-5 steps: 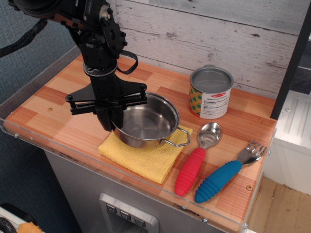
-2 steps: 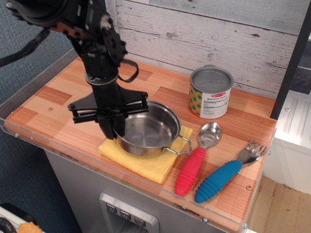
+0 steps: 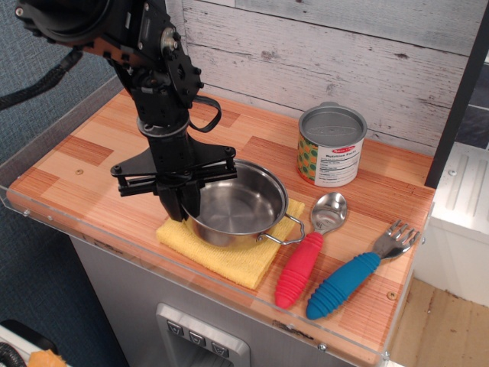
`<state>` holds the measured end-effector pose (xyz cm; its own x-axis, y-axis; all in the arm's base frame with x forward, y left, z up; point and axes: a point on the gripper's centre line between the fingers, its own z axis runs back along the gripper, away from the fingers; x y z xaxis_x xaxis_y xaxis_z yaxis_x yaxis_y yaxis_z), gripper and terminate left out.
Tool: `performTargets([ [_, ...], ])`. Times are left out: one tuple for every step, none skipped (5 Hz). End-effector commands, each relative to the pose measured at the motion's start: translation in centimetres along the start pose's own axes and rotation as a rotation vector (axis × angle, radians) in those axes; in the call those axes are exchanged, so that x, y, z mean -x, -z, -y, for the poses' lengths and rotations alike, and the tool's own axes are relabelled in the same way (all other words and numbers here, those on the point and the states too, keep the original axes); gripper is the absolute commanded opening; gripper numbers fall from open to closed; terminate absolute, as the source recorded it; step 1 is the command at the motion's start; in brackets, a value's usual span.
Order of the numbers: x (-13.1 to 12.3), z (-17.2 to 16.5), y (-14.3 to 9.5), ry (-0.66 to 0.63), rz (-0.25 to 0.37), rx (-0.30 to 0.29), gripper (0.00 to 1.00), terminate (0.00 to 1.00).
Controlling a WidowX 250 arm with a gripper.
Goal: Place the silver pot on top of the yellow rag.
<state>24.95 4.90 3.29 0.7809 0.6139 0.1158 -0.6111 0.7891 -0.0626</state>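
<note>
The pot (image 3: 238, 202) sits on the rag (image 3: 225, 246), covering most of it, with yellow cloth showing along the front and at the left corner. The gripper (image 3: 184, 202) is down at the pot's nine o'clock rim, black fingers narrow and clamped over the wall there, gripping the pot. One wire handle pokes out at four o'clock, toward the red spoon (image 3: 309, 248). That spoon lies just beside the rag's right edge, bowl pointing to twelve. Further right, the blue fork (image 3: 359, 271) lies roughly parallel to it. At two o'clock from the pot, well apart, the can (image 3: 331, 145) stands upright near the plank wall. All of it rests on the wooden counter (image 3: 84, 164).
</note>
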Motion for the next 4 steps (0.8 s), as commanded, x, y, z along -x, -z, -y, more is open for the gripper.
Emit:
performTargets([
  [-1.4,-1.3,-1.9,-0.061,0.015,0.007,1.00,0.00],
  [-1.8,-2.0,-3.0,-0.108,0.004,-0.014,1.00,0.00],
  [-2.1,-1.8,-4.4,-0.098,0.026,0.008,1.00,0.00],
  [-3.1,-1.2,-5.3,-0.078,0.001,-0.069,1.00,0.00],
])
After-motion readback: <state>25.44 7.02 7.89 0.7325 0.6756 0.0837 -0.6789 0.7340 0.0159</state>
